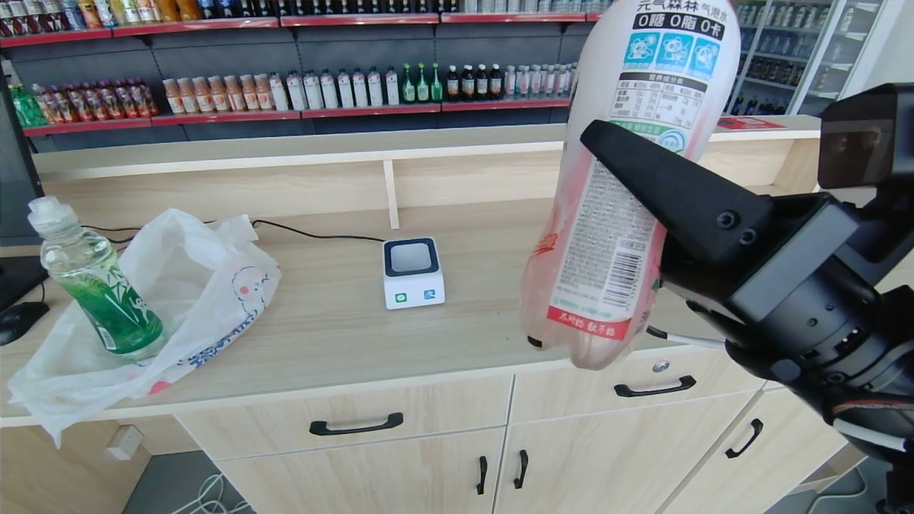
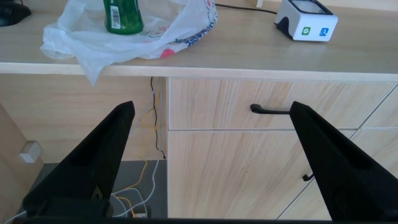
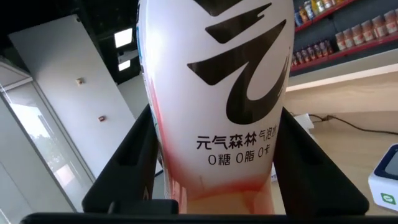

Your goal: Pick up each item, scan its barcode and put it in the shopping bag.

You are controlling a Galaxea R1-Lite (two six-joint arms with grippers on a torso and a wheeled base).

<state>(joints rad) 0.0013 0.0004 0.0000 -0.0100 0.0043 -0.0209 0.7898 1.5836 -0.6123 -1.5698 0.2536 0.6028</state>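
Observation:
My right gripper (image 1: 643,171) is shut on a pink-and-white drink bottle (image 1: 628,164), held high above the counter's front right, its barcode side turned to the head camera. In the right wrist view the bottle (image 3: 217,93) sits between both black fingers (image 3: 134,155). The white barcode scanner (image 1: 413,272) rests mid-counter, left of the bottle. A white plastic shopping bag (image 1: 178,300) lies on the counter's left with a green drink bottle (image 1: 96,282) standing upright in it. My left gripper (image 2: 211,155) is open below the counter edge, facing the drawers, with nothing in it.
A black cable (image 1: 314,234) runs from the scanner to the left behind the bag. A black mouse (image 1: 18,321) lies at the far left. The counter has a raised wooden back ledge (image 1: 300,153). Drawers with black handles (image 1: 355,426) are underneath.

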